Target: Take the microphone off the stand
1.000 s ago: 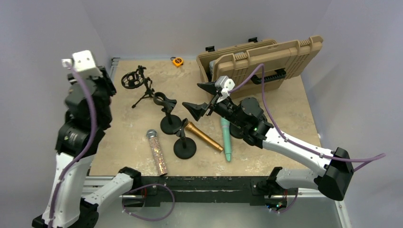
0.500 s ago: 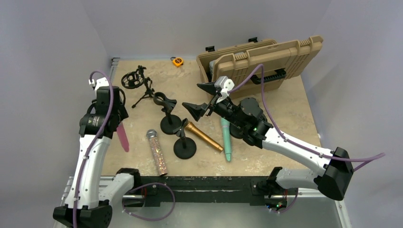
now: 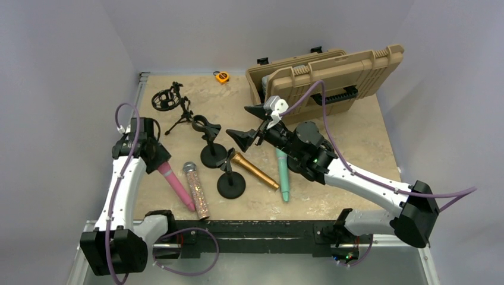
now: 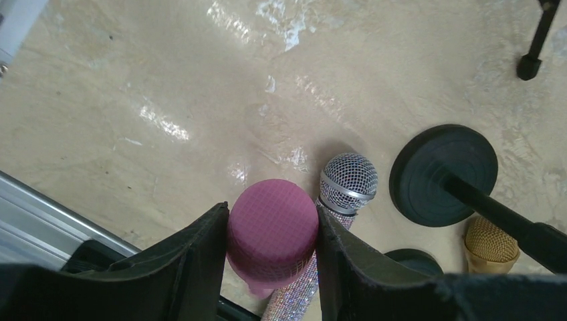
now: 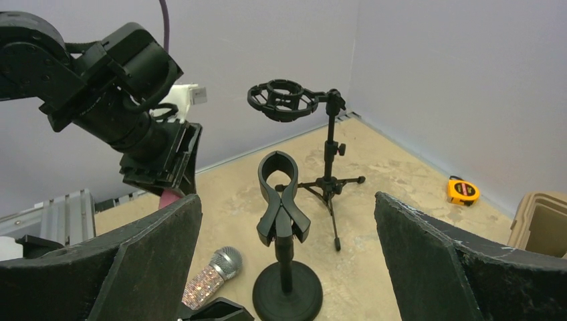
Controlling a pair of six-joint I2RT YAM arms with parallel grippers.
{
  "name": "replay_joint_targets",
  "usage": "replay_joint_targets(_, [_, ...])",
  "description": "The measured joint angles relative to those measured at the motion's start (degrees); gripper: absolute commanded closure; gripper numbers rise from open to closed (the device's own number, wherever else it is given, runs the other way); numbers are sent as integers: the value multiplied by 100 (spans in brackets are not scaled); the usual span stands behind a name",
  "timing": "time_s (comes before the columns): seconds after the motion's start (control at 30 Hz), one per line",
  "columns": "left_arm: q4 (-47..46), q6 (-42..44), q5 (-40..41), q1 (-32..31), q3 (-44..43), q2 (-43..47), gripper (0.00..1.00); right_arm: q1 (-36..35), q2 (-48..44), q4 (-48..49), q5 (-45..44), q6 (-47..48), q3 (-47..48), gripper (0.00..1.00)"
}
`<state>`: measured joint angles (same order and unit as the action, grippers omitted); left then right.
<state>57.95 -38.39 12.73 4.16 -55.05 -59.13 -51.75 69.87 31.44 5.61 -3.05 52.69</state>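
From above we see the left gripper clamped on the pink microphone at near left, beside the glitter microphone. The right gripper gapes beyond the gold microphone on the table. Left wrist: fingers squeeze the pink head. Right wrist: 1 clip stand ahead.

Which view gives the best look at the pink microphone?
Top external: the pink microphone shows full length, slanting from the left pincer down beside the glitter microphone. Left wrist shows only its mesh head end-on in the pincer's grip; right wrist shows just a pink sliver under that pincer.
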Motion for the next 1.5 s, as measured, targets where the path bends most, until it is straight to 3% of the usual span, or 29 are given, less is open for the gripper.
replay_joint_targets(0.17, [-313, -278, -328, 170, 575, -229, 99, 0, 107, 4, 0, 0, -2, 1])
replay_joint_targets(0.47, [-957, -597, -614, 295, 1154, -828, 41, 0, 114, 13, 0, 2, -2, 1])
replay_joint_targets(0.67, [-1235, -691, -614, 310, 1193, -970, 18, 0, 114, 24, -2, 0, -2, 1])
replay_joint_targets(0.9, [-1281, -710, -605, 334, 1276, -787, 17, 0, 114, 28, 0, 2, -2, 1])
replay_joint_targets(1.1, [-1187, -664, -433, 332, 1172, 551, 20, 0, 114, 26, 2, 0, -2, 1])
replay_joint_targets(1.2, [-1207, -404, -409, 332, 737, 1172, 22, 0, 125, 26, 15, 2, 0, 1])
replay_joint_targets(1.33, [-1537, -4, -673, 330, -164, 1167, 23, 0, 238, -11, 61, 11, 46, 1])
replay_joint_targets(1.5, [-2105, 101, -874, 214, -828, 916, 12, -20, 402, -133, 142, 22, 238, 1])
